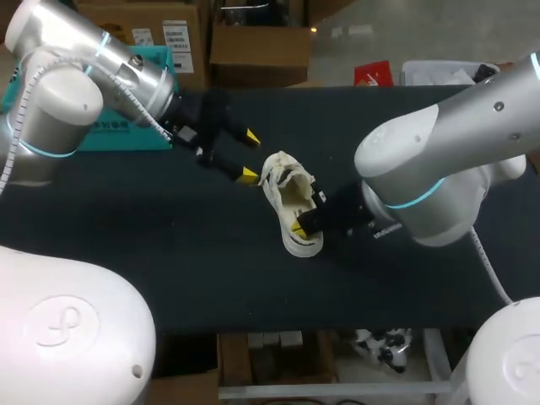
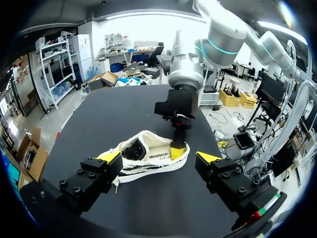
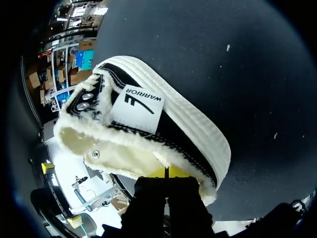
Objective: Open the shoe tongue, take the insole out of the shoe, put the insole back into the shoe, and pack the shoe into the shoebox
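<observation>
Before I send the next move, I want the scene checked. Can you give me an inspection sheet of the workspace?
Surface: black table, flat.
Job's things: white shoe mid-table, opening showing; teal shoebox at the far left edge, partly behind the left arm; insole not told apart.
Clutter: nothing seen.
Grippers: left gripper open, held well above the table; right gripper shut, tips at the shoe's fleece collar.
Cables: coiled cable on the left arm; hose hanging by the right arm.
Surroundings: nothing seen reaching over the table.
</observation>
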Robot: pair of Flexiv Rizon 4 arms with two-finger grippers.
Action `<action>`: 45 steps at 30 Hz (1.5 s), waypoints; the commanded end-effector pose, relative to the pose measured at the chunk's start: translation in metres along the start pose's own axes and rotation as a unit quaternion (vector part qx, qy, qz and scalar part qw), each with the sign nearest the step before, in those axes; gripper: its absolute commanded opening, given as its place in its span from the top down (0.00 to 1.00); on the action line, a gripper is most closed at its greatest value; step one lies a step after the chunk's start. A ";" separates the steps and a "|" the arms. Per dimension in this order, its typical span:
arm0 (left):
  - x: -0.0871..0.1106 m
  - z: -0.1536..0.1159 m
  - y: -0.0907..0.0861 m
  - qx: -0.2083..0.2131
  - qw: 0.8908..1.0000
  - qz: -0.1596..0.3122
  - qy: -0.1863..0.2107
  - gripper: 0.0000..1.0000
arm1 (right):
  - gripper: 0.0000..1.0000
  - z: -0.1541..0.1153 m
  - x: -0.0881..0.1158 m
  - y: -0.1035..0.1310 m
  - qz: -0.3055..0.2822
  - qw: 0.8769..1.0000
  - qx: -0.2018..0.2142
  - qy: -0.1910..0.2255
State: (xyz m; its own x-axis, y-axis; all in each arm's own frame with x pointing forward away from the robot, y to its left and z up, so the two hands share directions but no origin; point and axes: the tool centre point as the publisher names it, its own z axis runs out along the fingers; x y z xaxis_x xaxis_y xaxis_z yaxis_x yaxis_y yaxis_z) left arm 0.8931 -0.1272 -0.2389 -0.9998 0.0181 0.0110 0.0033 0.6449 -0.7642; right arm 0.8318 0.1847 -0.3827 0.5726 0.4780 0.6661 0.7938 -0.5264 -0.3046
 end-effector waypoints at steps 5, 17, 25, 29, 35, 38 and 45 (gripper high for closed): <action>0.016 0.008 -0.010 -0.035 0.998 -0.042 -0.016 0.00 | 1.00 -0.058 0.009 -0.005 -0.044 0.999 0.008 0.011; 0.027 0.012 0.000 -0.145 0.982 -0.073 -0.099 0.00 | 0.00 -0.096 0.008 0.008 -0.079 0.990 0.109 0.029; 0.027 0.016 -0.002 -0.144 0.980 -0.092 -0.102 0.00 | 0.00 -0.096 0.008 0.008 -0.079 0.990 0.109 0.029; 0.024 0.033 -0.001 -0.155 0.963 -0.181 -0.122 0.00 | 0.00 -0.098 0.006 0.020 -0.096 0.986 0.137 0.017; 0.026 0.048 0.007 -0.165 0.931 -0.291 -0.144 0.00 | 0.00 -0.111 0.007 0.015 -0.130 0.984 0.119 -0.019; 0.028 0.052 0.013 -0.173 0.915 -0.326 -0.161 0.00 | 0.00 -0.115 0.008 0.011 -0.145 0.983 0.109 -0.035; 0.022 0.057 0.023 -0.185 0.890 -0.378 -0.178 0.00 | 0.00 -0.124 0.006 0.004 -0.170 0.982 0.064 -0.052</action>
State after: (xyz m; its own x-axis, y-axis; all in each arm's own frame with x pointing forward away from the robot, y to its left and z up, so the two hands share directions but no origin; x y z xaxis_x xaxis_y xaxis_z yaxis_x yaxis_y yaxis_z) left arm 0.8654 -0.1482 -0.2886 -0.6864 -0.6937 0.2182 -0.7128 0.5820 -0.3914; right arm 0.8257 0.0990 -0.3038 0.2794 0.6603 0.6971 0.9599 -0.1730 -0.2208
